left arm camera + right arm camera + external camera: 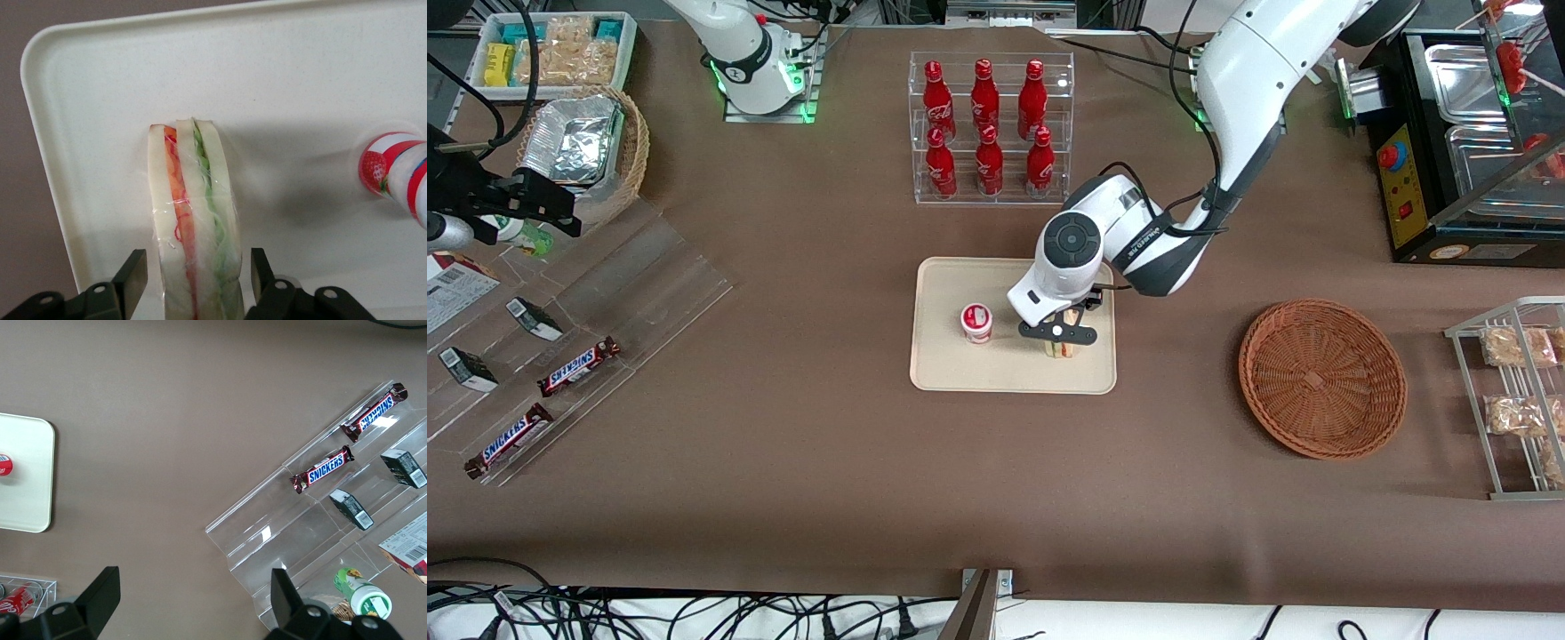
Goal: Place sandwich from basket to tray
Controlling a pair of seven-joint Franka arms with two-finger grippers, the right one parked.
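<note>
Glossy clear film wraps the sandwich (193,220) on the matt, faintly speckled, seemingly plastic tray (300,80).

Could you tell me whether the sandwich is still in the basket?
No, the sandwich stands on the tray, between the open gripper fingers; the basket holds nothing.

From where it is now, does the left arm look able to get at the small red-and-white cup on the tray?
Probably yes. The gripper stands open around the sandwich on the tray, and the cup stands right beside it with nothing between them.

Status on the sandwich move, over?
Pincer open, straddling sandwich. Sandwich standing on tray, basket empty. Yogurt cup alongside, not touching.
</note>
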